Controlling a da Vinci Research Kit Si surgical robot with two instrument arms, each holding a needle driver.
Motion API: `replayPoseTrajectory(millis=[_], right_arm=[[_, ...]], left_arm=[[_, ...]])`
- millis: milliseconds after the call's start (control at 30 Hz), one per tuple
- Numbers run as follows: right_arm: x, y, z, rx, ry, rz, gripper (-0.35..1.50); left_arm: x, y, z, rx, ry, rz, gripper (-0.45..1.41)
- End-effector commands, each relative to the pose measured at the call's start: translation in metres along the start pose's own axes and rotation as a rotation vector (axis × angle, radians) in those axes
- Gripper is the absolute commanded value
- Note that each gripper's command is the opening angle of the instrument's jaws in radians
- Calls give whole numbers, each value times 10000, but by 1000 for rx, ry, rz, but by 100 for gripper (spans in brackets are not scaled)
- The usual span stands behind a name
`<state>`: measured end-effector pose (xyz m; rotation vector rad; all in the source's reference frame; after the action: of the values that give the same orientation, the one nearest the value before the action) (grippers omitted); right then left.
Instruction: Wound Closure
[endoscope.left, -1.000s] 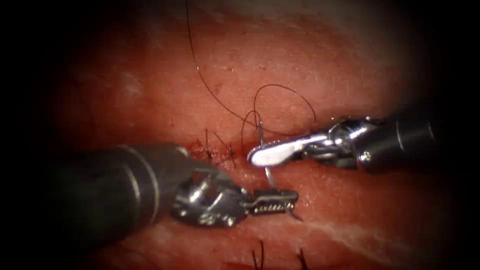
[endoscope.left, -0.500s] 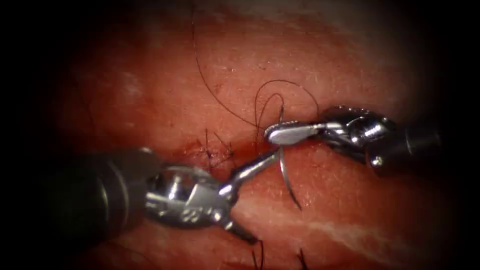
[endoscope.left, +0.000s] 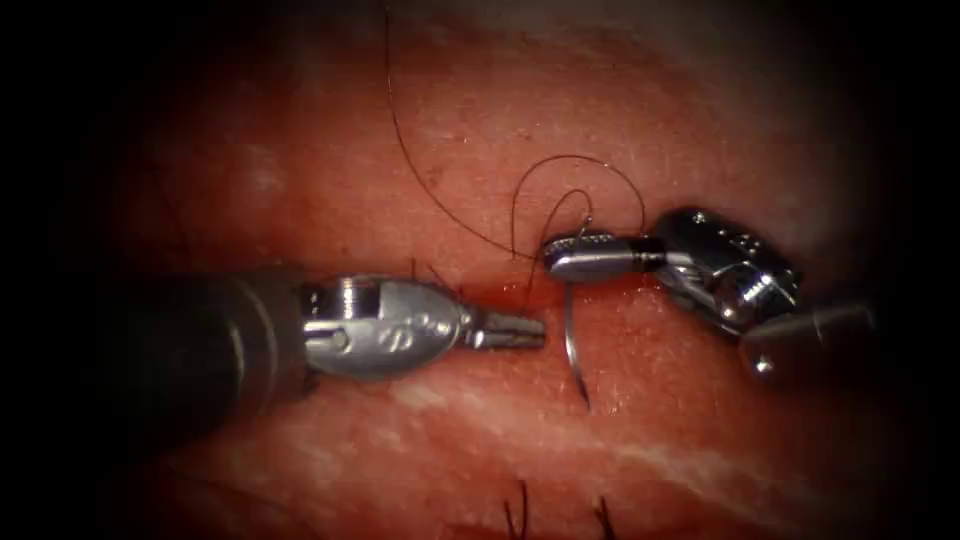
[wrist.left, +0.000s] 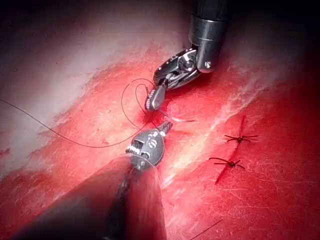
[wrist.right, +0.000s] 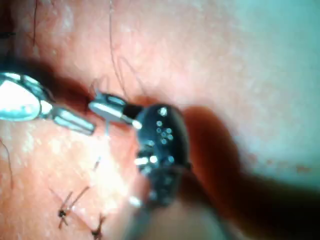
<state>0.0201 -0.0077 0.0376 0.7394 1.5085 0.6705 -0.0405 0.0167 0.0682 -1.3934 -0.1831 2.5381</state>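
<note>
My right tool (endoscope.left: 565, 258) comes in from the right and is shut on the curved needle (endoscope.left: 570, 345) close to its tail end. The needle hangs down from those jaws over the tissue (endoscope.left: 700, 130), tip toward the front, and I see no part of it buried. Dark thread (endoscope.left: 420, 175) loops up from the tail and runs off to the far edge. My left tool (endoscope.left: 530, 330) lies level just left of the needle, jaws shut on nothing, beside the cut (endoscope.left: 500, 293). The left wrist view has the left tool (wrist.left: 166, 126) just under the right tool (wrist.left: 151, 102).
Short ends of a tied stitch (endoscope.left: 415, 270) stick up behind the left tool's wrist. More cut thread ends (endoscope.left: 520, 512) stand at the front edge. Two finished stitches (wrist.left: 240, 137) (wrist.left: 227, 162) cross another, closed cut in the left wrist view. Red fluid wets the tissue around the cut.
The left tool let go of the needle near its tip, opened, then shut and rose to the cut line. The right tool lifted the needle up and slightly right, holding it throughout.
</note>
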Motion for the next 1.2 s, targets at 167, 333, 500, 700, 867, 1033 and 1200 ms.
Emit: replayPoseTrajectory(millis=[167,333,500,700,867,1033,1200], right_arm=[[-12,-2,1,-18,4,-50,-35],[-11,-1,3,-24,4,-73,-35],[-11,-1,3,-24,4,-79,-35],[-12,1,5,-28,5,-98,-35],[-12,2,8,-33,5,-121,-35],[-12,4,8,-43,4,-151,-35],[-13,7,9,-50,5,-194,-35]], left_arm=[[-51,3,26,-26,-106,-60,-45],[-80,-3,39,-25,-146,-83,-45],[-82,-9,44,-9,-153,-97,-45],[-80,-9,54,-3,-168,-99,-45],[-79,-14,62,4,-170,-109,-45],[-83,-26,68,16,-174,-119,-45],[-90,-37,72,27,-198,-121,-45]])
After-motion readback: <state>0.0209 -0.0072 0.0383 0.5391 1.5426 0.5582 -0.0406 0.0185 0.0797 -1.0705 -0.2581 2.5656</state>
